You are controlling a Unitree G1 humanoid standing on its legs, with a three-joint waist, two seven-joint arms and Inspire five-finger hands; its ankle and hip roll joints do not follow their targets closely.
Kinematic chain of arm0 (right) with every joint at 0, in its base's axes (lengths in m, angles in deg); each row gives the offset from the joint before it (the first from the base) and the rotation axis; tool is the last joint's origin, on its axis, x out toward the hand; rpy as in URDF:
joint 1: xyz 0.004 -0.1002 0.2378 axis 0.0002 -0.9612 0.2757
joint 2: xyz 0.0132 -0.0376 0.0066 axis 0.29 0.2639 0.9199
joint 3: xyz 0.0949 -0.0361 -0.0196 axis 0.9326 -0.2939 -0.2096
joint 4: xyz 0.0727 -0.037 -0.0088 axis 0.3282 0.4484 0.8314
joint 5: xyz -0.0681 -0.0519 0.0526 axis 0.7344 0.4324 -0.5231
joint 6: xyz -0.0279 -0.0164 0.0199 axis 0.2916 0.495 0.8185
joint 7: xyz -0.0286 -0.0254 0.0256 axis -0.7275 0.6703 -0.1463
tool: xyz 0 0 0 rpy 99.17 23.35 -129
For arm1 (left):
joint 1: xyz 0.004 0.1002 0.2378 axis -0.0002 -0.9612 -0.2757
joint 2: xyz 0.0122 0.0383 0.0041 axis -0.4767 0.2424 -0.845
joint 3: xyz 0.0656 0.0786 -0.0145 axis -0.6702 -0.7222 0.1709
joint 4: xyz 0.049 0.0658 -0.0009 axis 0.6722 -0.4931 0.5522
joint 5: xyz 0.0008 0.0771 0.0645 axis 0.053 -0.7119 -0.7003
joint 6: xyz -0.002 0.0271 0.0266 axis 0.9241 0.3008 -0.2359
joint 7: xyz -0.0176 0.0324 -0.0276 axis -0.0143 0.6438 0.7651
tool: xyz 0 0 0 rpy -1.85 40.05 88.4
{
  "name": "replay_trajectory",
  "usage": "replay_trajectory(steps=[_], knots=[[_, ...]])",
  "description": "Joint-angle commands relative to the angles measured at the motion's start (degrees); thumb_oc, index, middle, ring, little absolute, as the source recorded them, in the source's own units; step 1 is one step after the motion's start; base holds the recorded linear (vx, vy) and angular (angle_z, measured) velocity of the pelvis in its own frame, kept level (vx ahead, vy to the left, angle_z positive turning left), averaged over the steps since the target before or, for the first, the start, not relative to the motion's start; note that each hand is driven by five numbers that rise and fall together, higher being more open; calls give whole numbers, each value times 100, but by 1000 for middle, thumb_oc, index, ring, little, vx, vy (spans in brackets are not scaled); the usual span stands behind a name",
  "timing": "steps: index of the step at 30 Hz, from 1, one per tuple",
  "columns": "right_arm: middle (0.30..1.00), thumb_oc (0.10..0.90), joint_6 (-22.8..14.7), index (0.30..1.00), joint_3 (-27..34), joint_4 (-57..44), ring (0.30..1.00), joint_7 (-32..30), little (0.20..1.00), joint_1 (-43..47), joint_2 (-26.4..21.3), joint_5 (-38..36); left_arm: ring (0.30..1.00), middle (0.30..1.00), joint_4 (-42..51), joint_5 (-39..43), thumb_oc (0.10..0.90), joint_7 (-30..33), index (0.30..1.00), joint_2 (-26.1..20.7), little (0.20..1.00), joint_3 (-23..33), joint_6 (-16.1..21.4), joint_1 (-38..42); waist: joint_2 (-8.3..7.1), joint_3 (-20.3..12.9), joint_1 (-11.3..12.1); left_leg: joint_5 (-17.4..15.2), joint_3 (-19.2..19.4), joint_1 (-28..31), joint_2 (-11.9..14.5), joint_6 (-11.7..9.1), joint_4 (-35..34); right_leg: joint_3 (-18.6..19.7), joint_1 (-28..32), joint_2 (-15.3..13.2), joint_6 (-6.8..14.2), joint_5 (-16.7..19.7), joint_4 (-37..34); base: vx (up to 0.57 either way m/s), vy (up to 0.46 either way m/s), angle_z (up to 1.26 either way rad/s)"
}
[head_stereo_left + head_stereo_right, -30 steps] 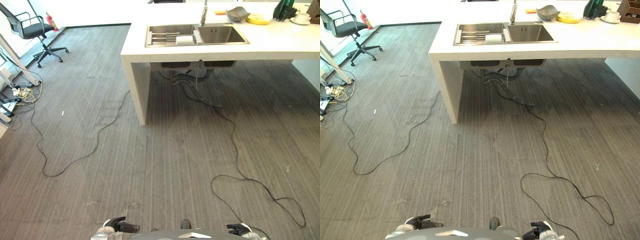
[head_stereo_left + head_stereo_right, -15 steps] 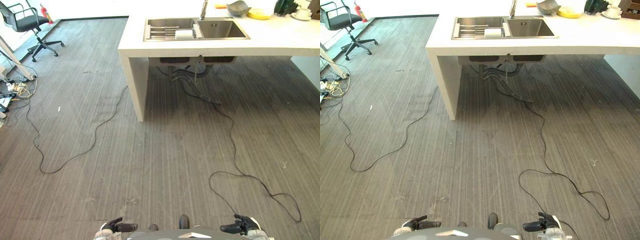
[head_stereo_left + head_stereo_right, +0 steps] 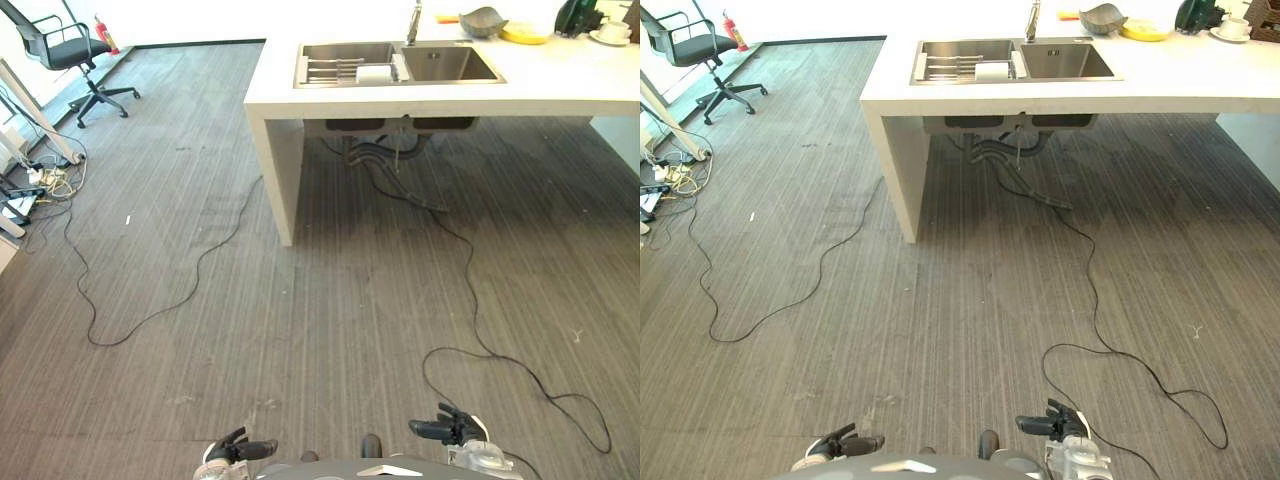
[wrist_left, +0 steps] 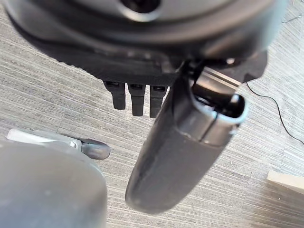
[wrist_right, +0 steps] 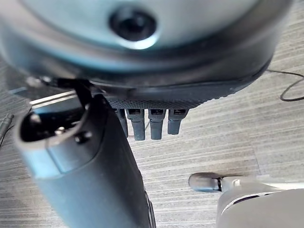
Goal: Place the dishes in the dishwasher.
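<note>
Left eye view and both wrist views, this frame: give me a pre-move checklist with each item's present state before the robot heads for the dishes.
1. Left hand free: ok, fingers relaxed, holding nothing.
2. Right hand free: ok, fingers relaxed, holding nothing.
3. Dishes located: ok, grey bowl, yellow plate and cup on a saucer stand on the white counter beyond the sink.
4. Dishes within reach: not ok, counter lies far across the floor.
5. Dishwasher located: cannot tell.
6. Path ahead: not ok, a loose cable crosses the floor.
</note>
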Motion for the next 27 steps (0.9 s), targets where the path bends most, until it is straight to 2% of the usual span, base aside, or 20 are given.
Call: replay_trajectory(steps=[1,7,16,19,21,22,23,25,26,27], knots=[[900,800,-217,900,36,316,900,1,900,225,-179,-168,900,900,-319,211,800,-75,900,177,900,25,227,350,-253,-197,6,-17,-91,-221,108,-338,-111,-121,294,-482,711,-759,95,10,-39,4],[900,800,-144,900,41,474,900,23,900,158,-156,-188,900,900,16,337,800,-13,900,142,900,13,427,345,-257,-141,27,28,-163,-284,143,-368,-111,-162,258,-447,677,-765,95,4,-47,3],[900,800,-125,900,105,622,900,-16,900,151,-205,-225,900,900,-5,421,800,64,900,98,900,35,467,393,-226,-11,1,99,-193,-304,289,-437,-42,-135,210,-330,556,-821,95,21,-72,2],[900,800,-153,900,100,590,900,-27,900,204,-218,-290,900,900,13,557,800,88,900,103,900,83,498,431,-334,190,41,-94,-170,-828,238,-520,1148,-59,181,-354,462,-800,95,-31,-140,-1],[900,800,-156,900,106,558,900,-20,900,162,-241,-324,900,900,46,682,800,77,900,123,900,128,521,433,-414,339,129,186,-277,-1429,197,-574,2464,-16,257,-356,379,-838,95,45,-203,4],[900,800,-117,900,104,554,900,-25,900,187,-290,-317,900,900,66,778,800,63,900,154,900,126,526,446,-487,527,261,362,-434,-1905,-31,-581,3385,0,361,-426,346,-886,95,113,-184,-2],[900,800,-84,900,109,578,900,-31,900,197,-300,-325,900,900,62,850,800,70,900,186,900,116,520,451,-484,568,292,461,-320,-2141,-54,-572,3310,-9,410,-431,340,-945,95,178,-115,-9],[900,800,-58,900,133,634,900,-84,900,243,-325,-311,900,900,60,882,800,102,900,222,900,117,532,463,-420,525,365,436,62,-2540,2,-516,2589,22,556,-356,371,-1145,95,287,4,-19],[900,800,-48,900,138,652,900,-104,900,241,-331,-289,900,900,80,942,800,151,900,247,900,132,553,450,-396,488,430,441,219,-2602,68,-477,2142,70,629,-319,402,-1250,95,435,71,-27],[900,800,-46,900,150,677,900,-127,900,190,-321,-250,900,900,91,1061,800,239,900,295,900,187,601,422,-330,443,503,710,512,-2626,137,-506,1174,143,747,-256,462,-1403,95,455,91,-22]])
